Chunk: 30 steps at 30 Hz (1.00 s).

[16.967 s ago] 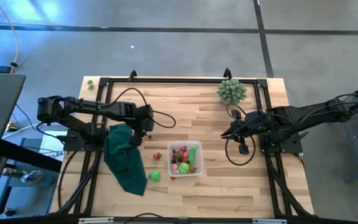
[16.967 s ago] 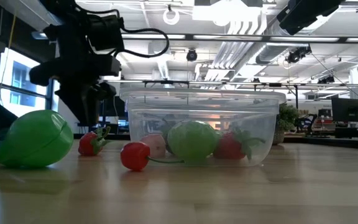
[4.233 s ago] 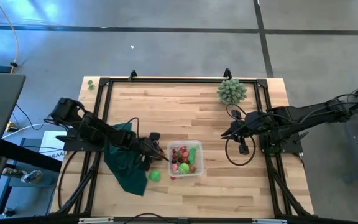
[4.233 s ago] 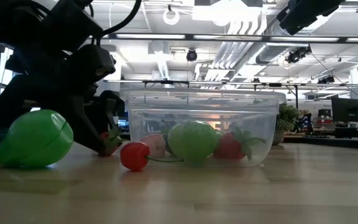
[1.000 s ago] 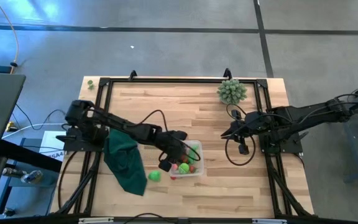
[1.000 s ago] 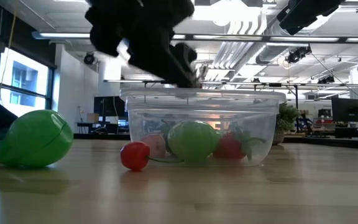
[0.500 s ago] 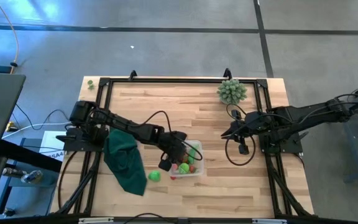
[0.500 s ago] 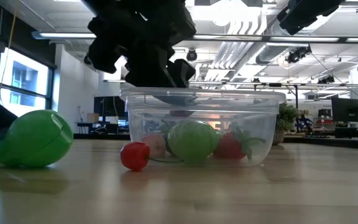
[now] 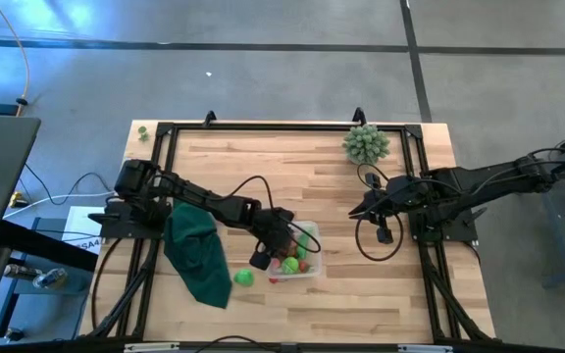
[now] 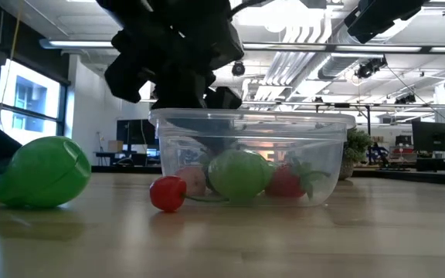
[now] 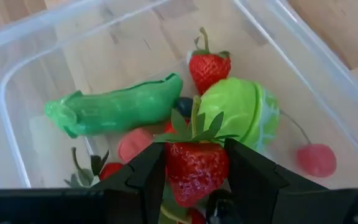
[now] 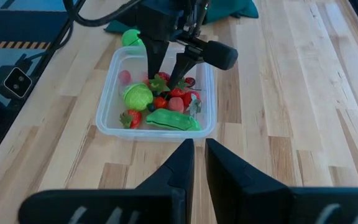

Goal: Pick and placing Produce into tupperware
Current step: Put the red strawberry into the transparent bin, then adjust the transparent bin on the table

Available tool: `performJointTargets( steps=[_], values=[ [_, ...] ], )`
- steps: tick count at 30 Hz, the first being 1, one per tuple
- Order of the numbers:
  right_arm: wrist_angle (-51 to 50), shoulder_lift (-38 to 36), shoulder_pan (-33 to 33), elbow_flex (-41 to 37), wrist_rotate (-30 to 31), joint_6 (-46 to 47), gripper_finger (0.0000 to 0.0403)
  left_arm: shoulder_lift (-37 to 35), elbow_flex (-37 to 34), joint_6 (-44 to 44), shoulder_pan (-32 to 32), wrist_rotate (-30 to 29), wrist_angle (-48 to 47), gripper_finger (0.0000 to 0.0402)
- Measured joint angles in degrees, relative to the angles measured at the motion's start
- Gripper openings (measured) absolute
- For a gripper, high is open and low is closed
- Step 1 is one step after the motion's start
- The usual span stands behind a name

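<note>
The clear square tupperware [image 9: 295, 252] sits on the wooden table with several produce pieces inside: a green pea pod [image 11: 114, 112], a green round piece [image 11: 244, 115], a strawberry [image 11: 208, 67] and pink and red bits. My left gripper [image 9: 281, 235] hangs over its left part, shut on a strawberry [image 11: 194, 167]. A green round piece [image 9: 244, 277] and a red cherry [image 10: 168, 193] lie on the table beside the near left of the tupperware. My right gripper [image 9: 361, 210] waits to the right, shut, holding nothing. My left gripper pinches the strawberry's red body [image 11: 194, 171] between its two fingers [image 11: 149, 177], one on each side, with the green leaf cap [image 11: 194, 127] sticking out past the tips. The fingers point down into the tupperware from above [image 12: 160, 78]. The strawberry is held clear above the other pieces.
A dark green cloth [image 9: 196, 250] lies left of the tupperware. A pale green spiky plant [image 9: 365, 143] stands near the far right corner. A black frame [image 9: 263, 127] runs along the table's edges. Bare wood lies between the tupperware and the right arm.
My left gripper, still shut on the strawberry, has come down a little over the tupperware's left part, its fingers now dipping below the rim. The right arm has kept still.
</note>
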Motion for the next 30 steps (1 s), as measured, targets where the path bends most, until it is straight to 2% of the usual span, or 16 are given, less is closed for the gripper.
performJointTargets(
  steps=[3,9,13,17,24,30],
  values=[
    [0.04,0.0,0.01,0.0,0.01,0.0,0.003,0.22,0.15,-0.04,0.29,0.54,0.99,0.015],
    [0.04,0.0,-0.01,0.0,0.01,0.0,0.003,0.38,0.08,0.05,0.57,0.32,0.39,0.02],
    [0.04,0.0,-0.01,0.0,0.01,0.0,0.003,0.38,0.08,0.79,0.6,-0.32,0.5,0.0215],
    [0.03,0.0,0.0,0.0,0.0,-0.01,0.003,0.16,1.13,1.16,0.62,-0.25,-0.72,0.0209],
    [0.02,0.0,-0.01,0.0,-0.01,0.0,0.003,0.05,7.96,4.79,1.14,-2.54,-8.07,0.0186],
    [0.02,0.0,0.0,0.0,0.0,0.0,0.003,0.22,8.72,5.25,3.54,-2.03,-9.68,0.0172]
  ],
)
